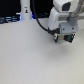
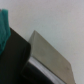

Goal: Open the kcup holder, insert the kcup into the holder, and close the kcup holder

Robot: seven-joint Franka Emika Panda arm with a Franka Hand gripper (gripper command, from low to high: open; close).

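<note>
In the exterior view my gripper (image 1: 67, 39) hangs low over the table at the exterior view's right. A small green patch (image 1: 68, 38) shows on its dark fingers. The kcup holder is not in view. In the wrist view part of the gripper (image 2: 4, 25) is a blurred green patch at the picture's edge. The gripper's black finger (image 2: 15, 57) is close by, with a grey flat panel (image 2: 49, 56) on it. I cannot tell whether a drawer is open.
A white robot base (image 1: 26, 11) with a dark mark stands behind the white table (image 1: 30, 60), at the exterior view's left. Dark cables and clutter (image 1: 10, 20) run along the back edge.
</note>
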